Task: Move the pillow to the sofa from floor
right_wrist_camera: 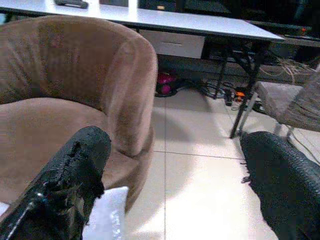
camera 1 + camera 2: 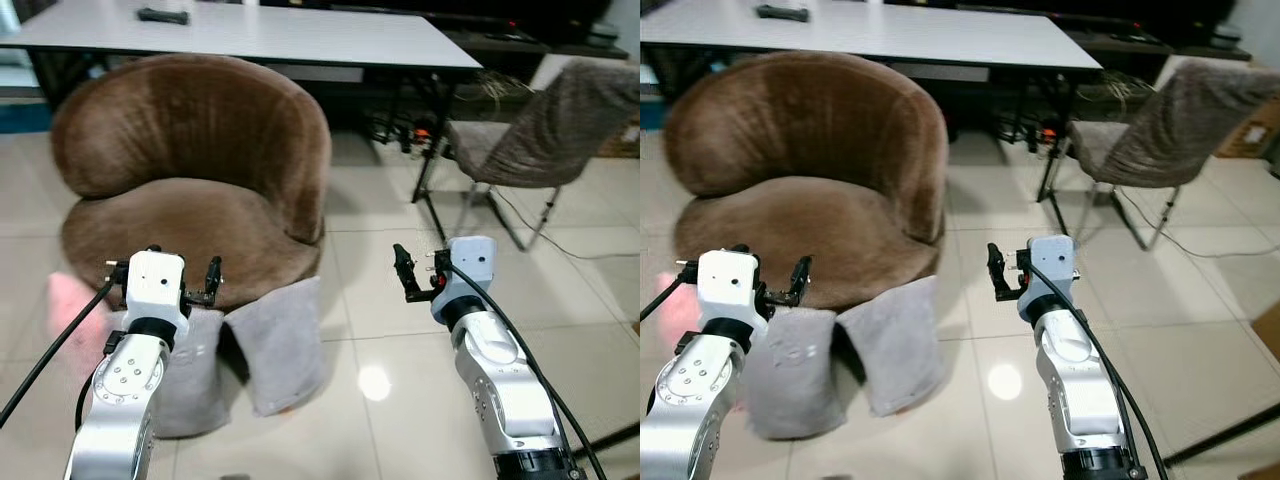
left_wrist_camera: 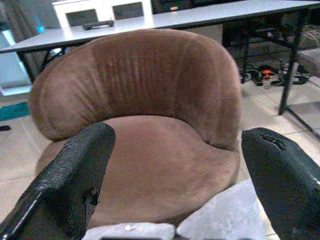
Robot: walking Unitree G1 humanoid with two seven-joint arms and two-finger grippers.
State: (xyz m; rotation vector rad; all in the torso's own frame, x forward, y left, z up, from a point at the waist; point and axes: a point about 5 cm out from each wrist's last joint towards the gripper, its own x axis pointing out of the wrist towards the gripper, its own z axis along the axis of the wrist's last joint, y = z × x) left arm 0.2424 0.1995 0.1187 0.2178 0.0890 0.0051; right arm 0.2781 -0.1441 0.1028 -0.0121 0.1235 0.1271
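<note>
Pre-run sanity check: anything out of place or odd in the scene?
Yes: two grey pillows stand on the tiled floor, propped against the front of the brown sofa, not on its seat. Both claws, left and right, hover open.

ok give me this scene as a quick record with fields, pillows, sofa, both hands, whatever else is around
pillows: two grey pillows on the tiled floor, leaning against the sofa front
sofa: brown round-backed seat, nothing on it
left hand: open, raised above the left pillow, holding nothing
right hand: open, over bare floor right of the pillows, holding nothing
table: white top behind the sofa, dark remote on it
chair: grey covered chair to the right
task state: pillows not yet lifted
</note>
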